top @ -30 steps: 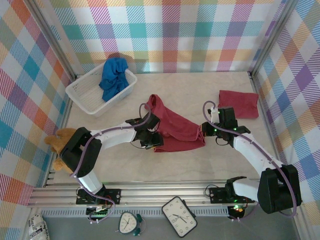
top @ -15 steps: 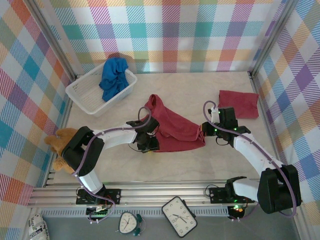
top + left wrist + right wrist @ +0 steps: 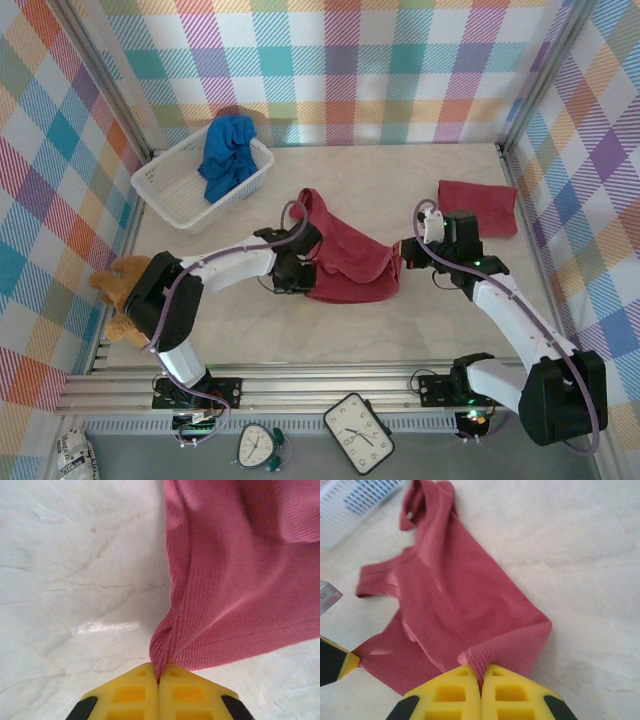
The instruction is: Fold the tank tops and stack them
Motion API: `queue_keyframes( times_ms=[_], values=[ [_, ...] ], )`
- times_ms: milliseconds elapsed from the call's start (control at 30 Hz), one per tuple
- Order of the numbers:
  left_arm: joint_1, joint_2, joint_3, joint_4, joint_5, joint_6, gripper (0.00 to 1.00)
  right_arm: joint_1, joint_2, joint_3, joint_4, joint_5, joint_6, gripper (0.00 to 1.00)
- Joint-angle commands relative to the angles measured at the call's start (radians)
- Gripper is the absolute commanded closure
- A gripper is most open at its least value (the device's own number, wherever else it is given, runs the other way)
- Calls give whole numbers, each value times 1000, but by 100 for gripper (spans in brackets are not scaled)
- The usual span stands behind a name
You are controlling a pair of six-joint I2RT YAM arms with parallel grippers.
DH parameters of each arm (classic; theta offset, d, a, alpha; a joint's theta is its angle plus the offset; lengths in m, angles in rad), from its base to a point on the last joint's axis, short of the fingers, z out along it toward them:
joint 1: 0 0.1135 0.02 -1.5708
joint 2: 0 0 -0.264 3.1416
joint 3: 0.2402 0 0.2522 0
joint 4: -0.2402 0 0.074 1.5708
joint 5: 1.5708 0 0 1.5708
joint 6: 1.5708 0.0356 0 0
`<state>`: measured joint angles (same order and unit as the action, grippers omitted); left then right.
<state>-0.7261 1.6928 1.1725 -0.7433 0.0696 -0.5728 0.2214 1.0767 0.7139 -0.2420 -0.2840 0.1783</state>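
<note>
A dark red tank top [image 3: 345,255] lies spread in the middle of the table, straps toward the back. My left gripper [image 3: 298,278] is shut on its near left corner, and in the left wrist view the ribbed cloth [image 3: 235,580] is pinched between the yellow pads of that gripper [image 3: 159,672]. My right gripper [image 3: 405,255] is shut on the near right corner, a fold of the top [image 3: 450,595] pinched in its tips [image 3: 481,672]. A second dark red tank top [image 3: 478,208] lies folded at the back right. The blue tank top [image 3: 227,155] is heaped in the basket.
The white mesh basket [image 3: 170,195] stands at the back left, its corner [image 3: 350,505] also in the right wrist view. A brown teddy bear [image 3: 120,285] sits by the left wall. Clocks [image 3: 358,432] lie below the front rail. Checked walls close in three sides.
My left gripper has closed on the top's near left corner. The right gripper has shifted slightly back and left with its corner, and the near hem has drawn in and lifted.
</note>
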Motion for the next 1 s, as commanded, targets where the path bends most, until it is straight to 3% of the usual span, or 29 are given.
queue_keyframes(
  times_ms=[0, 267, 533, 967],
  values=[
    [9, -131, 168, -269, -158, 100, 100, -9, -58, 95, 64, -46, 29, 100],
    [94, -268, 675, -572, -357, 288, 100, -14, -158, 338, 136, 1, 57, 100],
    [136, -176, 1302, -777, -523, 444, 100, -14, -179, 571, 185, 7, 85, 100],
    [136, -240, 1326, -644, -544, 509, 100, -13, -216, 672, 218, -73, 159, 100]
  ],
)
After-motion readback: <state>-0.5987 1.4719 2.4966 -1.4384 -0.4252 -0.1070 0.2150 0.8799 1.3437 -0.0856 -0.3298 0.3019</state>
